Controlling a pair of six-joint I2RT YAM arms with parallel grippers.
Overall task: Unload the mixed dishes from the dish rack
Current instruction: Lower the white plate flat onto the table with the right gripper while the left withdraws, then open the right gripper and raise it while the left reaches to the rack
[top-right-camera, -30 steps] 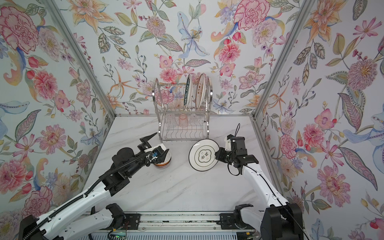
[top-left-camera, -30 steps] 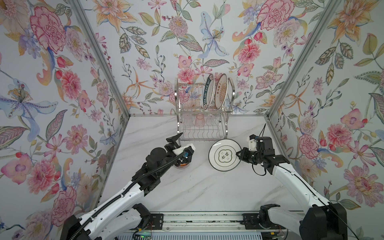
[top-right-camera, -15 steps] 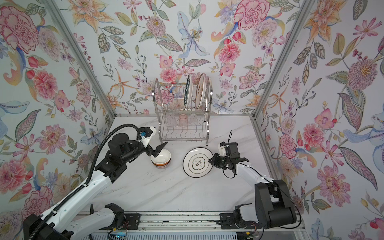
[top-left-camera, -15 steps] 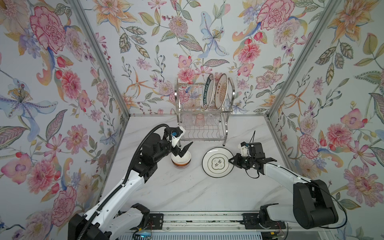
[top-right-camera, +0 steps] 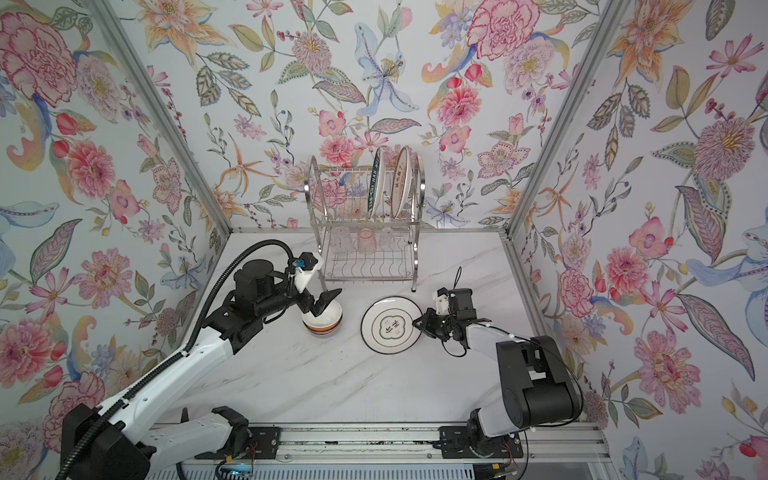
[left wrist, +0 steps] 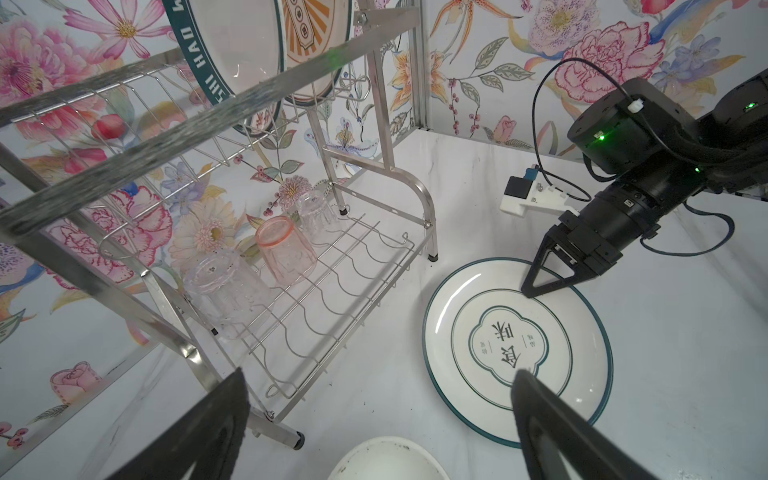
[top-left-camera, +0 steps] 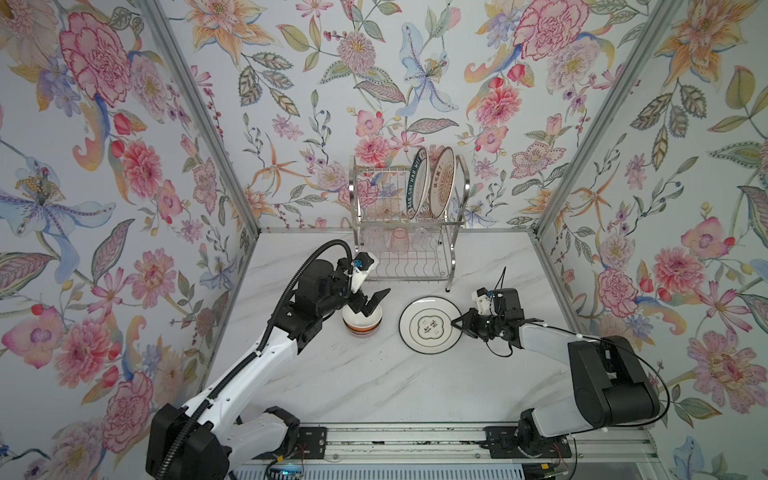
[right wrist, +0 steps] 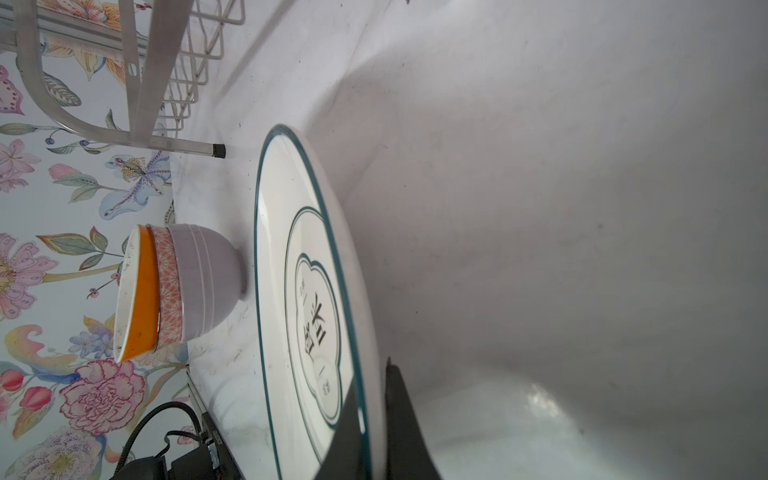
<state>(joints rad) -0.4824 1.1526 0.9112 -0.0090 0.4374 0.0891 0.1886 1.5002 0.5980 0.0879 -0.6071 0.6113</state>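
Observation:
The dish rack [top-left-camera: 409,249] [top-right-camera: 365,266] [left wrist: 365,257] stands at the back wall. Its top tier holds a teal-lettered plate [top-left-camera: 417,183] and an orange sunburst plate [top-left-camera: 442,180]. On its lower tier a pink glass [left wrist: 284,249] stands upside down between two clear glasses [left wrist: 224,286]. A white plate [top-left-camera: 430,325] [top-right-camera: 390,324] [left wrist: 517,349] [right wrist: 307,291] lies flat on the table. My right gripper [top-left-camera: 457,323] [top-right-camera: 417,322] [right wrist: 372,390] is shut on its right rim. Stacked bowls [top-left-camera: 362,322] [top-right-camera: 322,320] [right wrist: 178,286] sit left of it. My left gripper [top-left-camera: 372,301] [top-right-camera: 323,302] [left wrist: 378,376] hangs open well above them, holding nothing.
Floral walls close in the marble table [top-left-camera: 374,386] on three sides. The rack's front legs [left wrist: 297,440] stand close behind the bowls and the plate. The rail with both arm bases [top-left-camera: 395,440] runs along the front edge.
The white plate has gone from tilted up in my right gripper to lying flat on the table. My left arm has swung round and its open gripper now points right over the bowls.

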